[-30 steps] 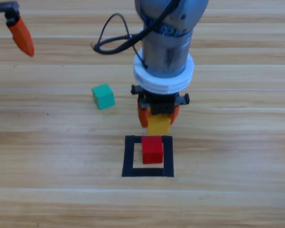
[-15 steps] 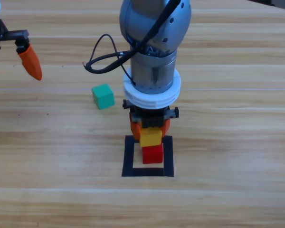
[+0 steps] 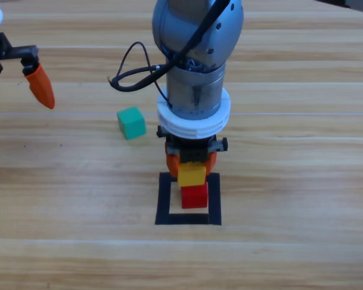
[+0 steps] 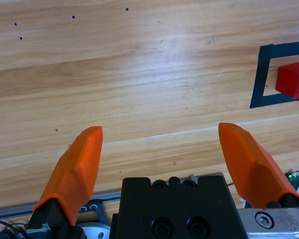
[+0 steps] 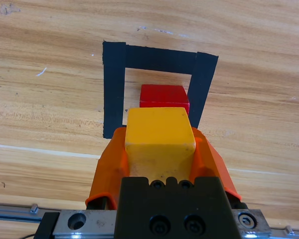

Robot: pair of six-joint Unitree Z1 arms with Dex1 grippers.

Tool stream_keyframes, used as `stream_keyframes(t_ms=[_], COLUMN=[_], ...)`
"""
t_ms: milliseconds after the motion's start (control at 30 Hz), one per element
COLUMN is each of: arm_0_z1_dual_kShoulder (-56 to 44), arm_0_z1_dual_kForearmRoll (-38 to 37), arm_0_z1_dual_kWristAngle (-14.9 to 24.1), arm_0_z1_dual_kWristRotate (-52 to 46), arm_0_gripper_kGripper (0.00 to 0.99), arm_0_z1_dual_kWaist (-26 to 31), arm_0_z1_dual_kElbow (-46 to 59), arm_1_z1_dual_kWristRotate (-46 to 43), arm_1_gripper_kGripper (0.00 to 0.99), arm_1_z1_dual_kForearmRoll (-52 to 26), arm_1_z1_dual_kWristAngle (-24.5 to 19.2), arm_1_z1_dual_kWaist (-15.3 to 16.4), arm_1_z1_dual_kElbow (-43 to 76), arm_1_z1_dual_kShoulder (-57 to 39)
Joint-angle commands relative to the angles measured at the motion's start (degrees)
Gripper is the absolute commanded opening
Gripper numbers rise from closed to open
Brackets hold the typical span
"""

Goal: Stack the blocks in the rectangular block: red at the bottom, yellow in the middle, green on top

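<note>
The red cube [image 3: 195, 196] [image 5: 164, 95] [image 4: 291, 79] sits inside the black tape square [image 3: 164, 199] [image 5: 113, 84] [image 4: 262, 74]. My right gripper [image 3: 192, 164] [image 5: 159, 149] is shut on the yellow cube [image 3: 192, 174] [image 5: 159, 134], which hangs just above the red cube and a little toward its far side. The teal-green cube [image 3: 131, 122] lies on the table up and to the left of the square. At the far left edge my left gripper [image 3: 15, 96] [image 4: 162, 149] waits open and holds nothing.
A black cable [image 3: 133, 72] loops off the right arm above the green cube. Wooden table [image 3: 290, 181] all around the square.
Over the last second the right gripper carried the yellow cube forward and down over the red cube; it has barely moved in the last half second. The left gripper drifted slightly down.
</note>
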Motion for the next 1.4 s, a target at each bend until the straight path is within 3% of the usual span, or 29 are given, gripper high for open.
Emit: stream_keyframes(t_ms=[33, 600, 633, 667, 700, 733, 767, 1000, 1167, 1400], arm_0_z1_dual_kShoulder=[1.92, 3.59, 3.68, 3.85, 3.94, 4.12, 4.29, 5.08, 5.35, 6.23], arm_0_z1_dual_kForearmRoll=[-1.36, -2.15, -2.24, -2.33, -2.41, -2.41, -2.41, -2.68, -3.03, -3.29], arm_0_z1_dual_kWristAngle=[-0.21, 0.58, 0.58, 0.67, 0.76, 0.94, 1.11, 1.64, 2.08, 4.63], arm_0_z1_dual_kWristRotate=[-1.19, -2.86, -2.86, -2.95, -3.03, -3.21, -3.21, -3.38, -3.38, -4.00], arm_0_gripper_kGripper=[0.990, 0.990, 0.990, 0.990, 0.990, 0.990, 0.990, 0.990, 0.990, 0.979], arm_0_z1_dual_kWaist=[-0.01, -1.41, -1.50, -1.68, -1.76, -1.94, -2.03, -2.38, -2.38, -2.56], arm_0_z1_dual_kElbow=[1.74, 1.21, 1.21, 1.21, 1.21, 1.12, 1.04, 0.86, 0.86, -2.48], arm_1_z1_dual_kWristRotate=[0.69, 0.60, 0.52, 0.34, 0.25, 0.34, 0.34, -0.27, -0.36, -3.09], arm_1_gripper_kGripper=[0.103, 0.132, 0.170, 0.284, 0.526, 0.830, 0.977, 0.990, 0.990, 0.990], arm_1_z1_dual_kForearmRoll=[0.71, 0.71, 0.71, 0.71, 0.71, 0.71, 0.71, 0.71, 0.71, 0.62], arm_1_z1_dual_kWristAngle=[0.94, 1.03, 1.21, 1.65, 2.09, 2.09, 2.09, 1.73, -3.10, -3.63], arm_1_z1_dual_kWaist=[1.30, 1.30, 1.30, 1.30, 1.12, 1.04, 0.95, 0.95, 0.95, 1.12], arm_1_z1_dual_kElbow=[0.61, 2.72, 2.63, 2.54, 2.28, 2.19, 2.10, 0.08, -0.62, -2.03], arm_1_z1_dual_kShoulder=[4.61, 4.52, 4.78, 5.05, 5.49, 5.84, 6.02, 3.82, -3.39, -8.75])
